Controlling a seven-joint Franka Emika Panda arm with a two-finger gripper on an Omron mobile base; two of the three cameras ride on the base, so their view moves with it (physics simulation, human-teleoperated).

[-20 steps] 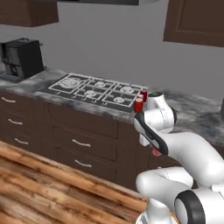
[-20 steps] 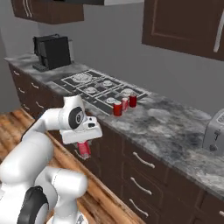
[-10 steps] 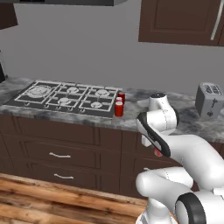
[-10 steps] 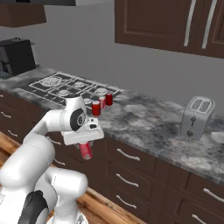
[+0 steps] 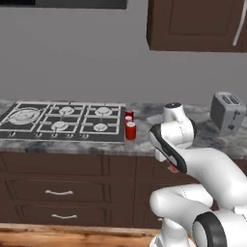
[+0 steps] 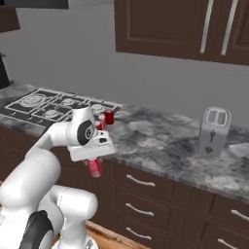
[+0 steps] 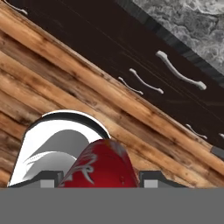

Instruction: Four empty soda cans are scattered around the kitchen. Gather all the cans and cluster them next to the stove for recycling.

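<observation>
My gripper (image 6: 94,159) hangs in front of the lower drawers, pointing down, shut on a red soda can (image 6: 95,167). In the hand view that can (image 7: 101,168) lies between the dark fingertips (image 7: 50,180). In the left base view just a sliver of the held can (image 5: 172,168) peeks out under the arm. Three more red soda cans (image 5: 130,130) (image 5: 129,116) stand on the counter right beside the black stove (image 5: 62,121). From the right base view these three cans (image 6: 109,117) (image 6: 101,125) sit at the stove's (image 6: 48,104) right edge.
A silver toaster (image 6: 214,131) (image 5: 227,110) stands on the grey stone counter (image 6: 160,138) to the right. Dark drawers with white handles (image 7: 180,75) run below the counter. Wood floor (image 7: 52,87) lies under the hand. Dark wall cabinets (image 6: 185,29) hang above.
The whole picture has shifted: the base has moved along the counter, so the stove sits further left and the toaster has come into view. The grip on the can is unchanged.
</observation>
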